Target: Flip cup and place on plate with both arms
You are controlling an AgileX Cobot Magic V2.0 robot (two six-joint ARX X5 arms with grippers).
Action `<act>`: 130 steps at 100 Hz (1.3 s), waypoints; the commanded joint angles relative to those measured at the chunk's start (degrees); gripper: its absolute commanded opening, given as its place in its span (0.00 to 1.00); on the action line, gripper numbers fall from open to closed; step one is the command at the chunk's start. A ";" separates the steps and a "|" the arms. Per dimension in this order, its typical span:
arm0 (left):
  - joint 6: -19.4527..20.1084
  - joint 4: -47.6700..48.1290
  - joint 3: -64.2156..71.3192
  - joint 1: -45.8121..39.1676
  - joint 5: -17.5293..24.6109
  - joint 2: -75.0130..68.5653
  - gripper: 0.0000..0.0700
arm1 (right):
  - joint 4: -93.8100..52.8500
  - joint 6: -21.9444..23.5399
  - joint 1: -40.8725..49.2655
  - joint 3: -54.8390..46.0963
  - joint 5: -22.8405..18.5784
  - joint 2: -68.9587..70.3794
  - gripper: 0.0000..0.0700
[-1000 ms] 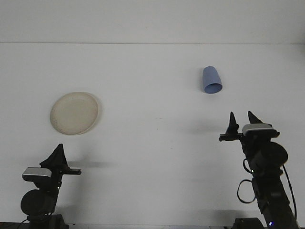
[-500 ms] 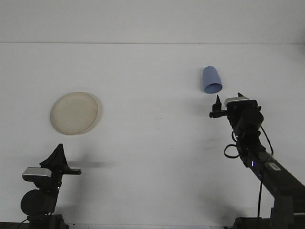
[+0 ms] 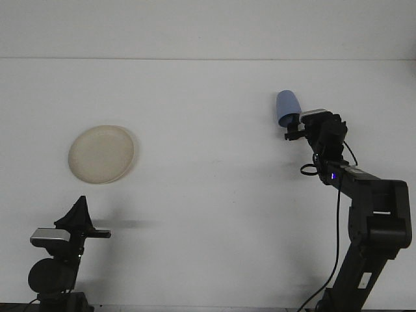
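Nearest to the camera, in the lower left corner, the left pincer (image 3: 80,209) stood low over the white bench (image 3: 208,214). Its black fingers came together in one sharp point that aimed upward, with no gap visible between them, so it looked closed and it held nothing. Under it the grey camera block and the round black joint of the left arm were visible, and a weak shadow lay on the bench to the right of it.

On the right side, the right arm (image 3: 364,214) rose from the lower edge and stretched forward over the bench, with a black cable hanging beside it and a small blue light on its forearm.

Further back on the left, the cream-coloured plate (image 3: 103,154) lay flat on the bench, well apart from both arms, and it carried nothing.

Farthest away, right of the middle, the blue cup (image 3: 288,107) lay on its side, with its wider open end toward the camera and the right arm. The right pincer (image 3: 296,127) was at this open end, touching or just beside the rim. I could not tell from this view whether its fingers were wide, narrow, or already around the rim.
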State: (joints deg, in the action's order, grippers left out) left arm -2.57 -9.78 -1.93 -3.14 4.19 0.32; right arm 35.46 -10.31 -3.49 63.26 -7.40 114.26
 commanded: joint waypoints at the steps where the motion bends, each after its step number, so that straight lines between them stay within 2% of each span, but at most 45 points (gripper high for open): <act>1: -0.55 -0.59 1.03 -0.07 -0.33 -0.07 0.02 | 1.73 -0.70 -0.02 3.04 -0.20 3.34 0.80; 16: -0.55 -0.59 1.03 -0.07 -0.33 -0.07 0.02 | 1.84 -0.66 -0.02 8.13 -0.59 8.07 0.80; 21: -0.55 -0.59 1.03 -0.07 -0.33 -0.07 0.02 | 1.81 -0.61 -0.02 9.40 -0.76 9.01 0.74; 24: -0.55 -0.59 1.03 -0.07 -0.33 -0.07 0.02 | 1.81 -0.46 -0.02 9.88 -1.22 9.31 0.67; 38: -0.55 -0.59 1.03 -0.07 -0.31 -0.07 0.02 | 1.75 -0.44 0.07 10.71 -3.89 9.99 0.19; 45: -0.55 -0.59 1.03 -0.07 -0.31 -0.07 0.02 | 1.81 -0.42 0.17 10.71 -5.11 9.99 0.00; 56: -0.55 -0.59 1.03 -0.07 -0.33 -0.07 0.02 | 1.99 0.74 0.20 10.71 -6.73 9.88 0.00; 75: -0.55 -0.59 1.03 -0.07 -0.31 -0.07 0.02 | -0.63 7.39 -0.72 10.71 -7.82 6.16 0.00; 88: -0.55 -0.59 1.03 -0.07 -0.33 -0.07 0.02 | -4.48 10.14 -1.70 10.71 -9.97 0.48 0.00; 101: -0.55 -0.59 1.03 -0.07 -0.33 -0.07 0.02 | -13.25 13.51 -2.25 10.71 -11.93 -7.39 0.00; 118: -0.55 -0.59 1.03 -0.07 -0.33 -0.07 0.02 | -26.93 13.84 -2.05 10.71 -12.63 -19.67 0.00; 130: -0.55 -0.59 1.03 -0.07 -0.33 -0.07 0.02 | -36.94 17.22 -1.60 10.71 -14.80 -28.17 0.00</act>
State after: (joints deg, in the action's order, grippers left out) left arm -2.57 -9.78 -1.96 -3.14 4.19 0.32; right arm 2.76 3.57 -5.50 72.73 -21.04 89.62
